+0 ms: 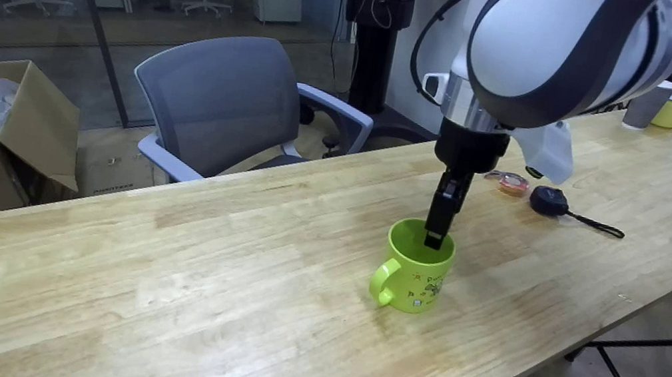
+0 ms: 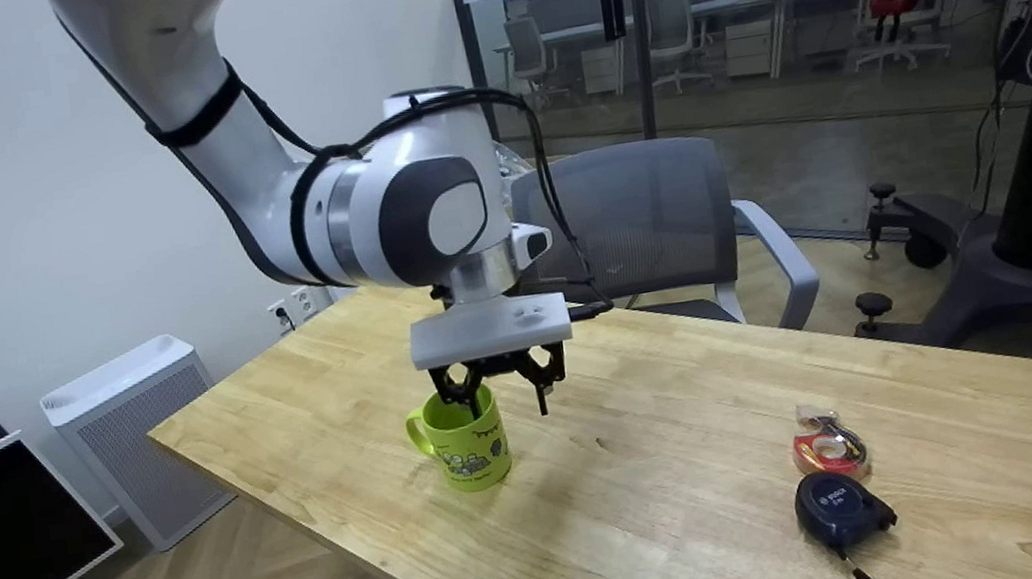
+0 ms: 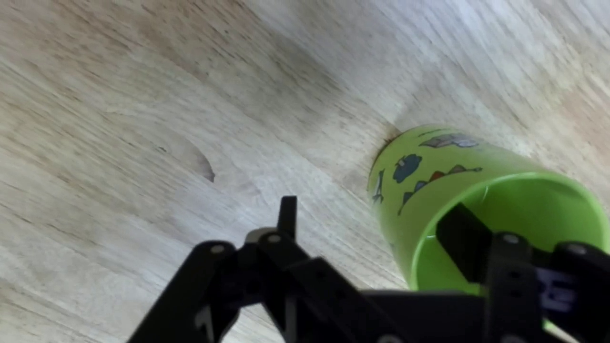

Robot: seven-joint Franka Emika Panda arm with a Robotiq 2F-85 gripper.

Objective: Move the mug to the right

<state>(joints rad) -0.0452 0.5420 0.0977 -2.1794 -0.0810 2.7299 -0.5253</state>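
Exterior view; arm (image 2: 438, 204) pointing down; jaws spread (one inside mug (image 2: 473, 452))

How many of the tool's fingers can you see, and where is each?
2: one finger inside the mug, the other finger outside it, over the table.

mug (image 2: 476, 452) on table (image 1: 191, 294) | gripper (image 2: 510, 409): one finger (image 3: 463, 238) in mug, other finger (image 3: 287, 216) outside | tape (image 2: 829, 451) just beside tape measure (image 2: 832, 510), both right of mug in both exterior views | chair (image 2: 646, 211) behind table
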